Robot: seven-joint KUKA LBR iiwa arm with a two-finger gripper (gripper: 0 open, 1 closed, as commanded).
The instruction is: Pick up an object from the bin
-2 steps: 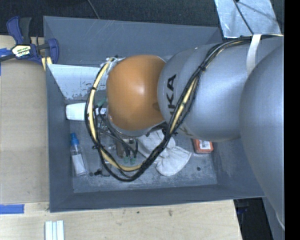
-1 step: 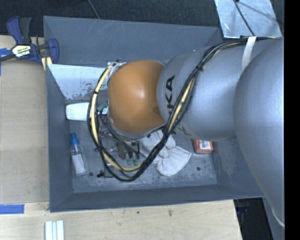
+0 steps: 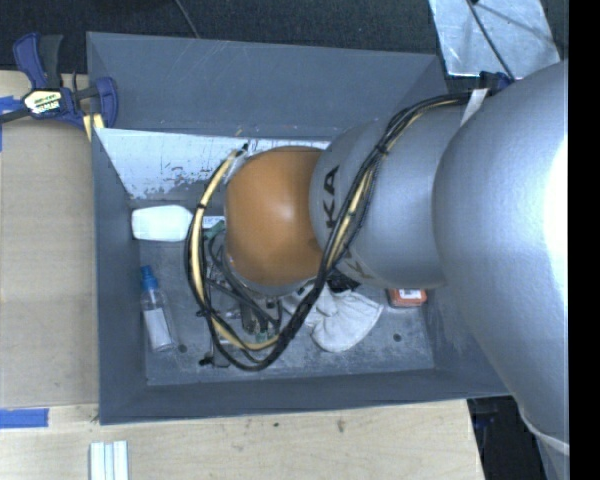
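Note:
My gripper is low in the middle of the bin, mostly hidden under the arm's wrist, with only its dark body showing. Just right of it lies a crumpled white cloth. To its left a small clear bottle with a blue cap lies on the bin floor. A white oblong block rests further back on the left, near the bin wall.
A small orange and white thing peeks out from under the arm on the right. The arm with its orange cover and looping cables hides the bin's centre and right. Bare floor shows along the front wall and front left corner.

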